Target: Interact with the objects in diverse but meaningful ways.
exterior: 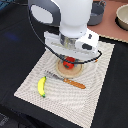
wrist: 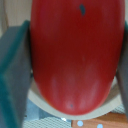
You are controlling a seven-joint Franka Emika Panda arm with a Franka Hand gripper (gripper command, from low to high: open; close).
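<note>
1. We are looking at a white robot arm (exterior: 70,20) filling the upper middle of the exterior view, reaching down over a pale woven mat (exterior: 95,85) on a dark worktop (exterior: 15,45).
2. We are seeing the hand (exterior: 69,61) closing on a red round tomato (exterior: 70,62) near the centre of the frame, over a small round tan plate (exterior: 61,68).
3. In the wrist view, we are seeing the tomato (wrist: 75,52) filling most of the frame, with dark fingers (wrist: 14,70) pressing against both of its sides, and the pale plate rim (wrist: 47,107) beneath it.
4. We are finding a yellow banana (exterior: 41,86) at the lower left of the mat.
5. We are noticing a utensil with an orange handle (exterior: 75,83) lying between banana and plate.
6. We are spotting a grey bowl (exterior: 96,12) and a beige bowl (exterior: 122,16) at the upper right.
</note>
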